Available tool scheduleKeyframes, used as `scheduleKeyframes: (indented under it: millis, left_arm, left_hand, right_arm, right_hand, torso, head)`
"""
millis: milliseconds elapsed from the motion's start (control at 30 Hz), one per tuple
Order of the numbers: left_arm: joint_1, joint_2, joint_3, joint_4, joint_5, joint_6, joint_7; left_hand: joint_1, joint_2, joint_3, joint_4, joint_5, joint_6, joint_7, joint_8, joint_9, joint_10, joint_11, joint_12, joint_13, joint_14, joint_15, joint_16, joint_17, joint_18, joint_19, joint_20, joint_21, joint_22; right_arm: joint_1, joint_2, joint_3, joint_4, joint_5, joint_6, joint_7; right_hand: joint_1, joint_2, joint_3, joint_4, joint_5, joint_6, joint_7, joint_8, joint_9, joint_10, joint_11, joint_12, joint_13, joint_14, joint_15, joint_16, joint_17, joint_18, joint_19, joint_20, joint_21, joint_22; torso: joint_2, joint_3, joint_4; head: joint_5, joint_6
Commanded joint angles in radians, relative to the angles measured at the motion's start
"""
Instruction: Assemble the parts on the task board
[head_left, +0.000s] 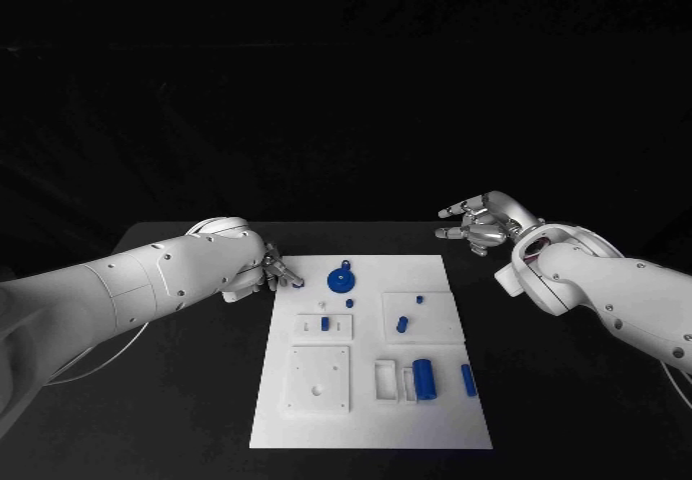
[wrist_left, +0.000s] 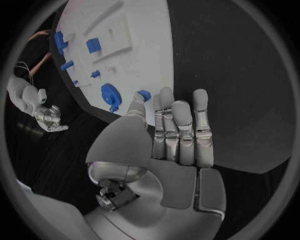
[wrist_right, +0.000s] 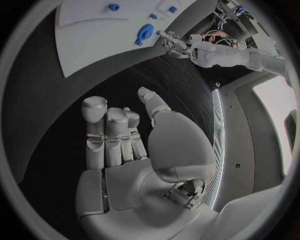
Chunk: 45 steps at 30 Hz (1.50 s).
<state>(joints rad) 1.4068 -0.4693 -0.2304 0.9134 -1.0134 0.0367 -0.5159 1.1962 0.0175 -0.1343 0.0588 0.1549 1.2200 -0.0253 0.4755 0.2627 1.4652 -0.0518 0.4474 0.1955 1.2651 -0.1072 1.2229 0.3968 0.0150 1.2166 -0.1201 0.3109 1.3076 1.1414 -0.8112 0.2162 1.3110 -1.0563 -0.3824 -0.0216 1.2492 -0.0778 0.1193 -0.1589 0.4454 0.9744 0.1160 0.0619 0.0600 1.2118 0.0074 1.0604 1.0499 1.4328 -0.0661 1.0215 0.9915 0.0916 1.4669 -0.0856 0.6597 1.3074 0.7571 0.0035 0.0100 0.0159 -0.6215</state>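
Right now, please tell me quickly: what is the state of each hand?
Left hand: touches a small blue part at the task board's far left corner.
Right hand: open, holds nothing, over the black table.

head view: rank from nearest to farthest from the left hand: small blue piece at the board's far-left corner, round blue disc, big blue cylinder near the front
1. Small blue piece, at the left hand's fingertips, far-left corner of the task board.
2. Round blue disc, far edge, just right of it.
3. Big blue cylinder, front right.
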Motion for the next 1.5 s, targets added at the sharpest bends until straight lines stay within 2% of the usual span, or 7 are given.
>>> scheduleKeyframes:
  millis: [33, 700, 1033, 1167, 1267, 1400, 1500]
  left_arm:
    - [-0.005, -0.001, -0.002, -0.007, -0.01, 0.019, -0.013]
    - [-0.006, -0.025, -0.003, -0.02, -0.007, 0.07, -0.027]
    - [-0.006, -0.035, -0.003, -0.019, 0.002, 0.065, -0.019]
    - [-0.006, -0.035, -0.003, -0.019, 0.02, 0.062, -0.011]
    - [-0.006, -0.033, -0.003, -0.018, 0.038, 0.063, -0.003]
    - [-0.006, -0.031, -0.003, -0.018, 0.052, 0.069, 0.003]
    - [-0.006, -0.031, -0.003, -0.019, 0.057, 0.078, 0.004]
  left_hand:
    - [0.008, 0.011, -0.001, -0.012, 0.018, 0.006, -0.005, 0.004, 0.0, 0.041, -0.01, 0.008, 0.002, 0.008, -0.003, 0.005, 0.002, -0.015, -0.007, 0.001, 0.008, 0.022]
    - [0.039, 0.004, -0.014, -0.041, 0.03, 0.004, -0.004, -0.003, -0.006, 0.038, -0.009, 0.005, -0.003, 0.004, -0.002, 0.001, 0.004, -0.015, -0.014, 0.002, 0.015, 0.021]
    - [0.021, -0.032, -0.007, -0.007, 0.017, -0.02, 0.009, -0.023, -0.017, 0.017, -0.004, -0.022, -0.013, -0.013, 0.002, -0.022, -0.004, -0.015, -0.025, 0.005, 0.002, 0.019]
    - [0.007, -0.049, 0.007, 0.021, 0.001, -0.037, 0.027, -0.088, -0.052, 0.0, 0.005, -0.029, -0.016, -0.02, 0.01, -0.038, -0.014, -0.015, -0.029, 0.01, -0.011, 0.018]
    - [-0.009, -0.063, 0.023, 0.052, -0.013, -0.076, 0.057, -0.185, -0.097, -0.012, 0.02, -0.039, -0.023, -0.027, 0.02, -0.05, -0.024, -0.015, -0.032, 0.018, -0.027, 0.017]
    - [-0.008, -0.078, 0.041, 0.08, -0.014, -0.049, 0.076, -0.342, -0.145, -0.013, 0.028, -0.049, -0.032, -0.03, 0.027, -0.05, -0.03, -0.015, -0.024, 0.02, -0.052, 0.019]
    - [-0.01, -0.079, 0.04, 0.082, -0.011, -0.054, 0.078, -0.367, -0.147, -0.014, 0.028, -0.05, -0.033, -0.03, 0.027, -0.05, -0.032, -0.015, -0.021, 0.022, -0.056, 0.02]
  right_arm:
    - [-0.001, 0.002, 0.001, 0.0, -0.001, 0.003, 0.007]
    - [-0.007, 0.007, 0.001, -0.004, -0.001, 0.003, 0.008]
    - [-0.008, 0.009, 0.001, -0.006, -0.001, 0.003, 0.01]
    - [-0.009, 0.01, 0.001, -0.007, -0.001, 0.002, 0.01]
    - [-0.009, 0.011, 0.001, -0.008, -0.001, 0.002, 0.01]
    - [-0.009, 0.012, 0.001, -0.008, -0.001, 0.002, 0.01]
    - [-0.01, 0.012, 0.001, -0.008, -0.001, 0.001, 0.011]
  right_hand:
    - [-0.007, 0.003, 0.004, 0.0, 0.007, 0.0, 0.003, -0.002, 0.001, -0.008, -0.002, -0.004, -0.001, 0.003, -0.001, -0.003, 0.001, 0.012, 0.03, 0.001, -0.001, 0.077]
    - [-0.007, 0.003, 0.004, 0.0, 0.007, 0.0, 0.003, -0.002, 0.001, -0.008, -0.002, -0.004, -0.001, 0.003, -0.001, -0.003, 0.001, 0.012, 0.03, 0.001, -0.001, 0.077]
    - [-0.007, 0.003, 0.004, 0.0, 0.007, 0.0, 0.003, -0.002, 0.001, -0.008, -0.002, -0.004, -0.001, 0.003, -0.001, -0.003, 0.001, 0.012, 0.03, 0.001, -0.001, 0.077]
    - [-0.011, 0.002, 0.007, -0.002, 0.007, -0.002, 0.003, -0.002, 0.0, -0.008, -0.002, -0.003, 0.0, 0.003, -0.001, -0.003, 0.002, 0.012, 0.03, 0.001, -0.002, 0.076]
    - [-0.012, 0.002, 0.007, -0.002, 0.007, -0.002, 0.003, -0.002, 0.0, -0.008, -0.001, -0.004, -0.001, 0.003, -0.001, -0.004, 0.001, 0.012, 0.029, 0.001, -0.004, 0.076]
    - [-0.012, 0.002, 0.007, -0.002, 0.007, -0.002, 0.003, -0.002, 0.0, -0.008, -0.001, -0.004, -0.001, 0.003, -0.001, -0.004, 0.001, 0.012, 0.029, 0.001, -0.004, 0.076]
    - [-0.012, 0.002, 0.007, -0.002, 0.007, -0.002, 0.003, -0.002, 0.0, -0.008, -0.001, -0.004, -0.001, 0.003, -0.001, -0.004, 0.001, 0.012, 0.029, 0.001, -0.004, 0.076]
  torso:
    - [-0.001, -0.0007, 0.0011]
    - [0.0, -0.0017, 0.002]
    - [0.001, -0.0014, 0.0012]
    - [0.001, -0.0011, -0.0003]
    - [0.001, -0.0009, -0.0008]
    - [0.001, -0.0003, 0.0]
    - [0.0, 0.0005, 0.0002]
  head:
    - [0.001, 0.0]
    - [0.008, 0.002]
    - [0.011, 0.003]
    - [0.011, 0.004]
    - [0.012, 0.002]
    - [0.011, 0.003]
    - [0.011, 0.002]
